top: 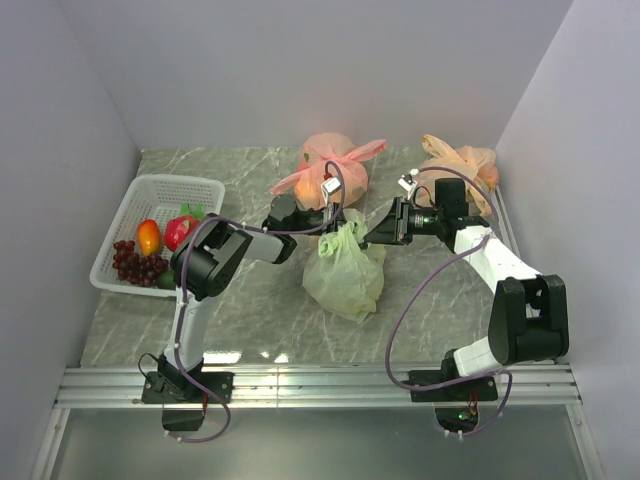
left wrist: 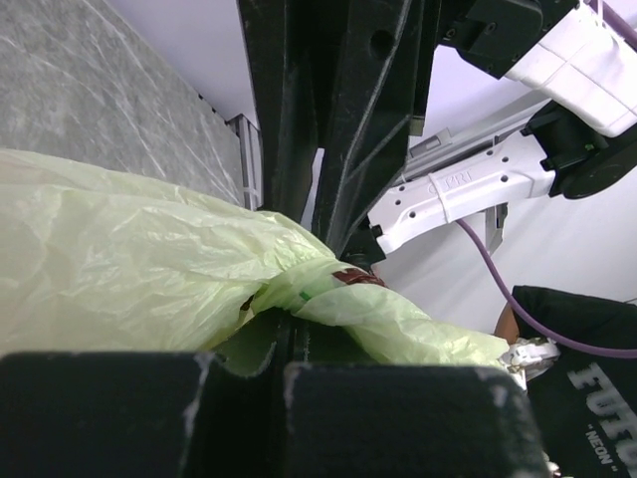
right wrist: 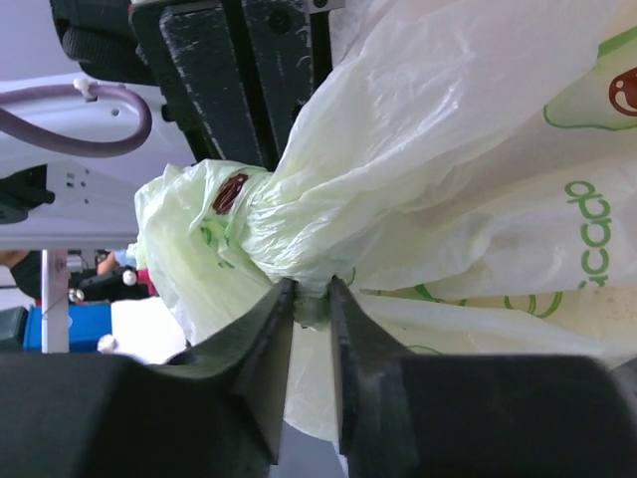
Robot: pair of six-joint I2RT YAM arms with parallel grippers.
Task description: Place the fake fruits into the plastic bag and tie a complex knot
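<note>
The pale-green plastic bag point(top: 345, 280) is seen on the grey marbled surface point(top: 250, 315), roughly midway between the two arms, with its bulging body resting down and its gathered neck drawn upward. At that neck the film is twisted into the knot point(right wrist: 244, 214), where a red-brown printed mark is wrapped into the bunched plastic.

The left hand point(top: 318, 220) is placed at the neck from the left side, just above the body of the bag. In the left wrist view its jaws are pressed fully together, and the green film is wrapped around them.

The right hand point(top: 378, 232) is brought in from the opposite side, so that the neck of the bag lies between the two hands. In the right wrist view its fingers point(right wrist: 269, 339) are nearly closed, only a narrow slit being left, and a thin pleat of the bag just below the knot is caught in that slit.

What lies inside the bag cannot be made out through the film.

Some of the fake fruits point(top: 150, 245) are held in a white basket point(top: 175, 183) at the far left, well apart from the bag. A pink bag point(top: 330, 165) and an orange-tan bag point(top: 460, 165), both tied, are set near the back wall.
</note>
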